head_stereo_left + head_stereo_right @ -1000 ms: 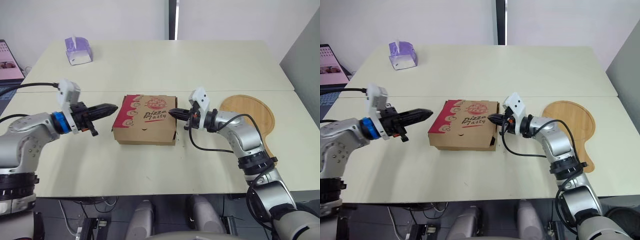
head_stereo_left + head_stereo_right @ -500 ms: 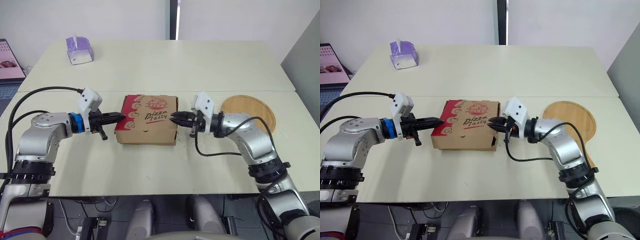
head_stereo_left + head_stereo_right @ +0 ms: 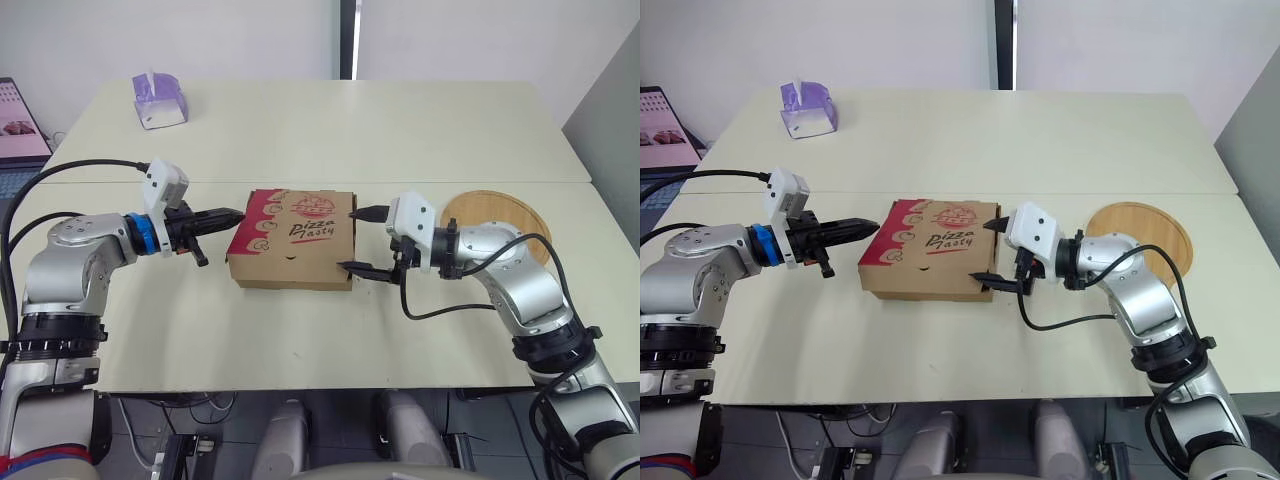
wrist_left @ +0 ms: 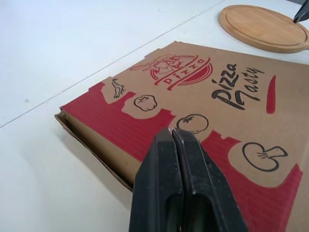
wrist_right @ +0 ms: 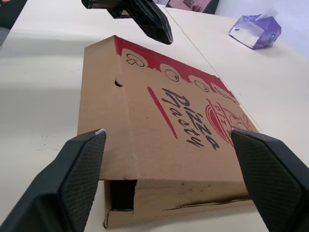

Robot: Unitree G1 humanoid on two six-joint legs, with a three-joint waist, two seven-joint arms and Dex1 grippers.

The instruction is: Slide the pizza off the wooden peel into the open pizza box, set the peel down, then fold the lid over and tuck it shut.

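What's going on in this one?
The pizza box lies closed on the table, lid folded down. The left gripper, shut, points at the box's left edge; the right gripper is open at its right side. The empty wooden peel lies on the table to the robot's right.

Flat brown corrugated-cardboard pizza box [image 3: 292,238]: matt, finely ribbed, printed in red and black ink. Round pale wooden peel [image 3: 505,213]: smooth, visible grain, grooved rim. Cream table [image 3: 400,130]: smooth, matt top. Left gripper [image 3: 238,213]: black fingers [image 4: 166,193], smooth with a faint sheen. Right gripper [image 3: 360,240]: black fingers [image 5: 79,176], matt, inner faces finely cross-hatched.
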